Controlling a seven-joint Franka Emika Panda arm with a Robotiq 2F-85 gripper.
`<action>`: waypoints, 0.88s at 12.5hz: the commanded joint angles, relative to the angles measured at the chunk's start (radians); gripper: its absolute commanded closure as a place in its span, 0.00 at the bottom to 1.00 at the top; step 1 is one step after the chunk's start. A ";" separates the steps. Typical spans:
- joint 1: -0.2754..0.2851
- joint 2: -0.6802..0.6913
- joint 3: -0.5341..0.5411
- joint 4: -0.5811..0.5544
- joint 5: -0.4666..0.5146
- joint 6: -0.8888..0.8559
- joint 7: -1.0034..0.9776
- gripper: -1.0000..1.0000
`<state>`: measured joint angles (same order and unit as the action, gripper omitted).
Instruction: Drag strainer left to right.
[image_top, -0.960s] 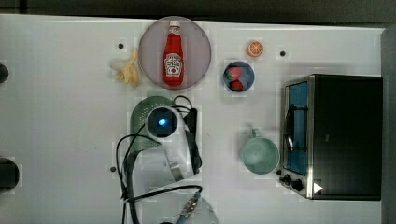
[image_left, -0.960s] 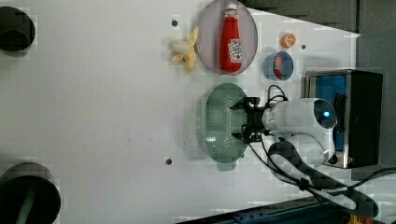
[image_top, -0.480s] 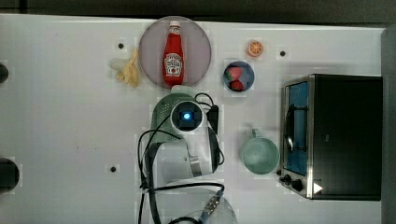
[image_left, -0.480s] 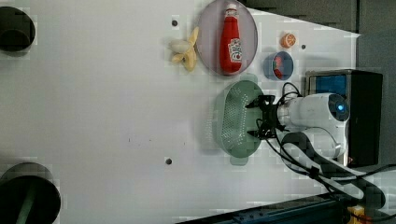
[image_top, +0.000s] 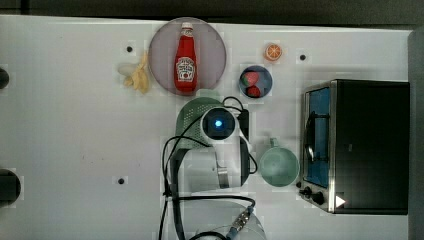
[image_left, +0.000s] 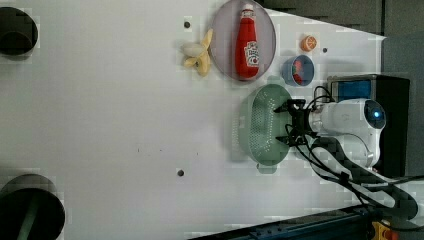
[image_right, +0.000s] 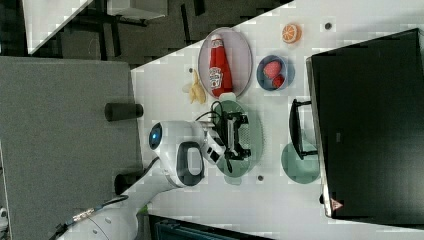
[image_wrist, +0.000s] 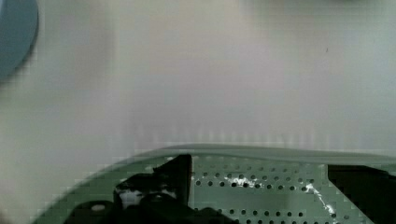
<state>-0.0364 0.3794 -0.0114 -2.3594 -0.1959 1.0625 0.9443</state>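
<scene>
A white bench (image_top: 75, 125) is spanning the scene, showing small dark bolt holes (image_top: 120, 180) in its surface under even lighting. In the right view, a grey panel (image_right: 65, 150) is lying beside the bench, and dark floor (image_right: 150, 30) is showing beyond its far edge.

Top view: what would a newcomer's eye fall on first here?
The white robot arm mid-table, its open end effector reaching into the pale mint-green oval plastic strainer. Next, the red ketchup bottle lying on a round grey plate above it, and the black toaster oven at the top view's right.
</scene>
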 joint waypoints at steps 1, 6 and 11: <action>-0.018 -0.013 -0.041 0.009 -0.009 0.020 -0.113 0.00; -0.018 -0.013 -0.093 0.009 -0.009 0.021 -0.187 0.00; -0.018 -0.013 -0.132 0.010 -0.008 0.023 -0.240 0.00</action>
<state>-0.0569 0.3953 -0.1317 -2.3555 -0.2026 1.1025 0.7695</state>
